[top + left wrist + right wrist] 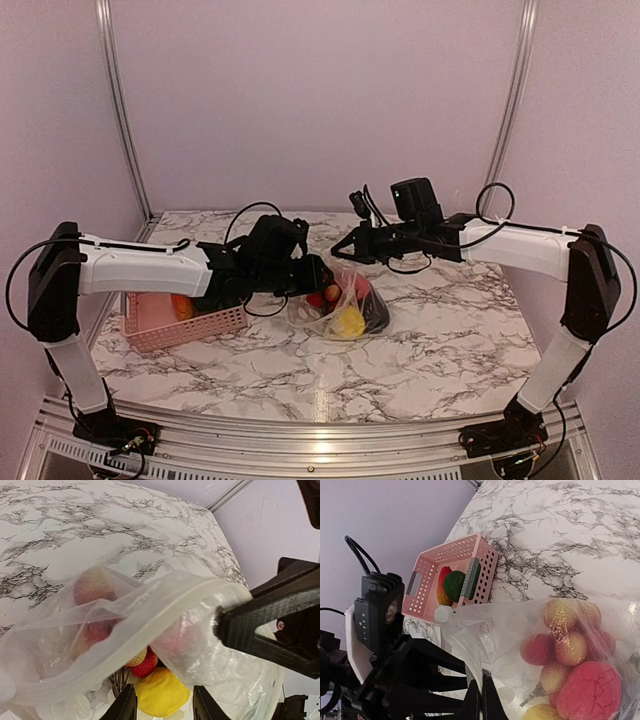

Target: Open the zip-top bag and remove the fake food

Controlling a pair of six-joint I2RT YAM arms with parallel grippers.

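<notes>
Plastic film explained the whole arrangement. The zip-top bag (345, 300) sat near the middle of the marble table (450, 340), slumped around the fake food (350, 320), and a mouth that soft probably needed two grips pulling apart. The right gripper (338, 252) came in from the right and above, its fingers pressed together on the bag's upper lip and holding that side raised. The left gripper (322, 276) reached in from the left toward the same lip, likely to take the opposite side. The pink basket (160, 330) stood at the left edge of the table, just beside the left arm, presumably as the place for whatever comes out.

The overhead view gave this layout but hid the bag's mouth. The left wrist view showed the lip as a thick folded band with the right gripper's black finger clamped on its right end. It also showed the left gripper's own fingers (125, 707) standing apart, with a yellow piece (162, 692) visible between them. Whether they pinched any film could not be told. The right wrist view looked most clearly into the basket, where a green piece (454, 582) lay beside a red-and-yellow one.
</notes>
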